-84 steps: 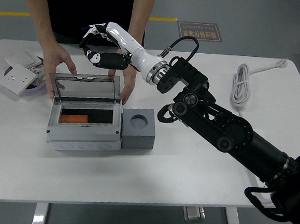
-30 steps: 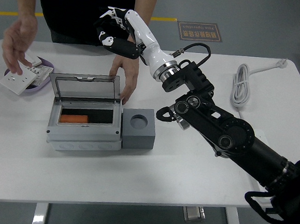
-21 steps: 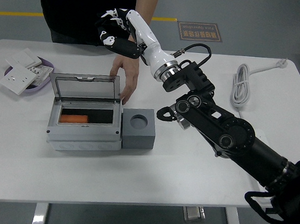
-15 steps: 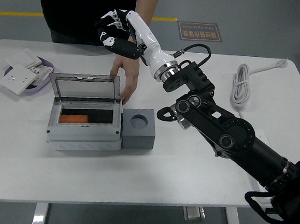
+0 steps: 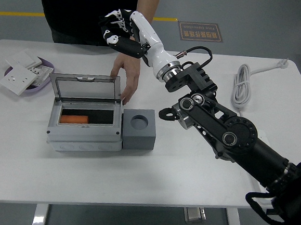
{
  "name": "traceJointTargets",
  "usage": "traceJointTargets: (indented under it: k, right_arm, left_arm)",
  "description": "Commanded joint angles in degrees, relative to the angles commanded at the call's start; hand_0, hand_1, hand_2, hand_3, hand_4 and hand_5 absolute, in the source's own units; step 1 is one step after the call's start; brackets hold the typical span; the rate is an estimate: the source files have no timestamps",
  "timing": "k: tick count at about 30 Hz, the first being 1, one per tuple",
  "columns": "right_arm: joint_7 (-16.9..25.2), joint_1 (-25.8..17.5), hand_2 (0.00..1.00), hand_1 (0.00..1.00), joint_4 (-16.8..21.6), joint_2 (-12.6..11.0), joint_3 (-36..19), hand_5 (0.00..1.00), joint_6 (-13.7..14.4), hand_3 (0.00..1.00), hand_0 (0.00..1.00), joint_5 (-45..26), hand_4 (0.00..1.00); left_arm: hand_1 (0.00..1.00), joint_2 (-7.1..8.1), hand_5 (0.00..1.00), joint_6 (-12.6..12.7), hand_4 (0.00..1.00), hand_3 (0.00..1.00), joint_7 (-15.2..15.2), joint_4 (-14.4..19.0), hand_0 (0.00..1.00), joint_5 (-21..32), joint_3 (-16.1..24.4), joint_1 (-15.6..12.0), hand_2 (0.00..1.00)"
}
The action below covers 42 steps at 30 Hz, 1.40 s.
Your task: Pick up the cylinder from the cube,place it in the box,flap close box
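The right hand (image 5: 118,30) hangs high over the table's (image 5: 150,180) far edge, its fingers (image 5: 112,21) loosely spread and holding nothing. Below it and toward the robot sits the grey box (image 5: 85,123), its clear lid (image 5: 85,89) standing upright at the back. The orange cylinder (image 5: 74,119) already lies inside the box, at its left end. Touching the box's right side is the grey cube (image 5: 139,129), its round socket empty. A person's hand (image 5: 126,78) rests just under the robot hand, fingers down beside the lid's right edge, so that side is crowded; the lid's left edge and the space above it are free. Further left lies a purple dish (image 5: 19,73) with white switch plates, and well off to the right a coiled white cable (image 5: 242,86).

Since 2.8 seconds ago the right hand has lifted up and away from the lid, and the person's other hand has left the lid's left side and gone out of view.
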<state>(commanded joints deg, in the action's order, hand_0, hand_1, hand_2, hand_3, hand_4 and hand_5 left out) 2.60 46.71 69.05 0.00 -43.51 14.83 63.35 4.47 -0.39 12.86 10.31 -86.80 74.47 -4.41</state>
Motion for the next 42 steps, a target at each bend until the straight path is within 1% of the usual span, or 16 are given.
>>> traceJointTargets:
  k: [5, 14, 15, 20, 21, 26, 27, 32, 33, 38, 39, 42]
  right_arm:
    - [-1.0, 0.0, 0.785, 0.736, 0.3, 0.0, -0.2, 0.998, 0.0, 0.989, 0.900, 1.3, 0.998]
    - [-2.5, -0.1, 0.787, 0.745, 1.5, 0.0, -0.3, 0.998, 1.5, 0.996, 0.903, 3.8, 0.998]
    - [-2.6, -0.1, 0.774, 0.743, 1.5, 0.0, -0.3, 0.757, 1.6, 0.905, 0.897, 3.9, 0.993]
    - [-2.7, -0.1, 0.774, 0.743, 1.6, 0.0, -0.2, 0.757, 1.9, 0.905, 0.897, 4.2, 0.993]
    - [-2.7, -0.1, 0.748, 0.730, 1.6, 0.0, -0.2, 0.496, 2.0, 0.658, 0.896, 4.2, 0.848]
    - [-2.7, -0.1, 0.748, 0.730, 1.6, 0.0, -0.3, 0.496, 2.5, 0.658, 0.896, 4.1, 0.848]
    - [-2.8, -0.1, 0.739, 0.722, 1.7, 0.0, -0.3, 0.242, 2.6, 0.651, 0.880, 4.1, 0.622]
    - [-2.9, -0.1, 0.739, 0.722, 1.8, 0.0, -0.3, 0.242, 3.0, 0.651, 0.880, 4.3, 0.622]
    - [-2.9, -0.1, 0.717, 0.715, 1.8, 0.0, -0.3, 0.132, 3.0, 0.578, 0.874, 4.3, 0.603]
    - [-2.8, -0.1, 0.717, 0.715, 1.7, 0.0, -0.2, 0.132, 2.6, 0.578, 0.874, 4.1, 0.603]
    - [-2.9, -0.1, 0.710, 0.711, 1.6, 0.0, -0.2, 0.109, 2.1, 0.516, 0.866, 4.1, 0.519]
    - [-3.2, -0.2, 0.710, 0.711, 1.4, 0.0, -0.1, 0.109, 1.2, 0.516, 0.866, 4.3, 0.519]
  left_arm:
    - [0.852, -0.17, 0.002, 0.0, 0.002, 0.951, 0.1, 0.0, 0.923, 0.1, -0.2, -0.2, 0.854]
    - [0.852, -0.05, 0.002, 0.1, 0.002, 0.951, -0.1, 0.0, 0.923, 0.0, -0.1, -0.1, 0.854]
    - [0.852, -0.04, 0.002, 0.1, 0.002, 0.951, -0.1, 0.0, 0.923, 0.0, -0.1, -0.1, 0.854]
    - [0.852, -0.09, 0.002, 0.1, 0.002, 0.951, -0.1, 0.0, 0.923, 0.2, -0.2, -0.1, 0.854]
    - [0.852, -0.11, 0.002, 0.1, 0.002, 0.951, -0.1, 0.0, 0.923, 0.2, -0.3, -0.1, 0.854]
    - [0.852, -0.14, 0.002, 0.1, 0.002, 0.951, -0.1, 0.0, 0.923, 0.2, -0.4, -0.1, 0.854]
    - [0.852, -0.14, 0.002, 0.1, 0.002, 0.951, -0.1, 0.0, 0.923, 0.2, -0.3, -0.2, 0.854]
    - [0.852, -0.14, 0.002, 0.1, 0.002, 0.951, -0.1, 0.0, 0.923, 0.1, -0.3, -0.2, 0.854]
    - [0.852, -0.15, 0.002, 0.2, 0.002, 0.951, -0.1, 0.0, 0.923, 0.1, -0.3, -0.2, 0.854]
    - [0.852, -0.15, 0.002, 0.1, 0.002, 0.951, -0.1, 0.0, 0.923, 0.1, -0.3, -0.2, 0.854]
    - [0.852, -0.15, 0.002, 0.1, 0.002, 0.951, -0.1, 0.0, 0.923, 0.1, -0.3, -0.2, 0.854]
    - [0.852, -0.14, 0.002, 0.1, 0.002, 0.951, 0.0, 0.0, 0.923, 0.1, -0.3, -0.2, 0.854]
